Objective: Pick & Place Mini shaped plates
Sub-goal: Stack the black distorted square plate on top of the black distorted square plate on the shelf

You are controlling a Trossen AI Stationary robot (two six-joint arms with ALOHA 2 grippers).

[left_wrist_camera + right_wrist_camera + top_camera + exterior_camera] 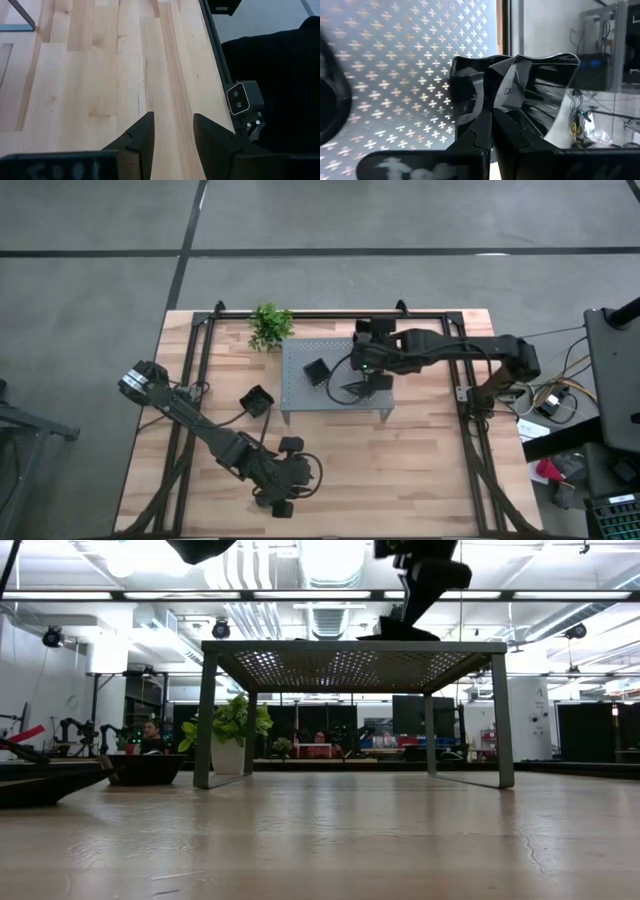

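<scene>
My right gripper (352, 383) reaches over the grey perforated stand (300, 395) and is shut on a glossy black mini plate (545, 90). In the low view this plate (400, 633) shows as a dark shape at the stand's top. A second black dish (317, 370) sits on the stand to its left. A square black dish (257, 401) rests on the table left of the stand. My left gripper (283, 502) waits open near the table's near edge, over bare wood (173, 125). My right gripper pinches the plate's raised rim (502, 85) between its two fingers, coming from above and slanting down. The plate is tilted in the hold. Its lower part is at the stand's top (400, 635), but I cannot tell whether it rests there.
A small green potted plant (270, 326) stands at the stand's far left corner. Black frame rails (465, 395) run along the table's sides. Open wood lies in front of the stand (390, 460). People and equipment show in the room beyond.
</scene>
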